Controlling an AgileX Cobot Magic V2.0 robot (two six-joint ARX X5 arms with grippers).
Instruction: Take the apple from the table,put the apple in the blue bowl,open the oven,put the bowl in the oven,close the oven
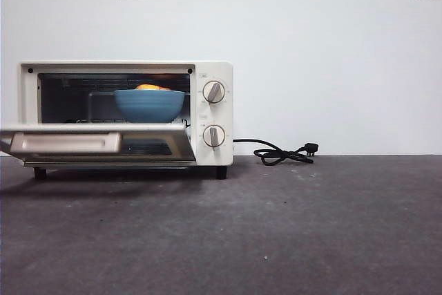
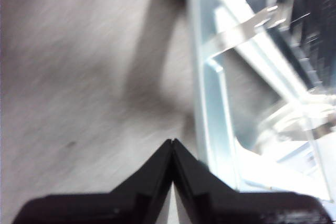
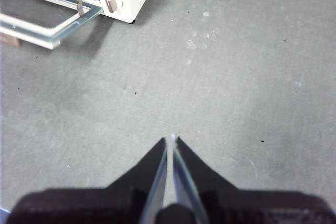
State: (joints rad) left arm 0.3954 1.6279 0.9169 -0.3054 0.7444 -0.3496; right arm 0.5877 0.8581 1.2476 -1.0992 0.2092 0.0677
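The apple [image 1: 152,87] sat in the blue bowl [image 1: 149,104] on the rack inside the oven [image 1: 210,112], whose door [image 1: 97,141] hung partly open. The left gripper [image 2: 172,142] had its fingers pressed together just beside the door's edge. The right gripper [image 3: 171,139], fingers likewise together, hung over bare bench [image 3: 236,87], the oven well beyond its tips.

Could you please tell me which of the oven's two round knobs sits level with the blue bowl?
The upper knob: it lines up with the blue bowl inside the oven, while the lower knob sits beside the open door.
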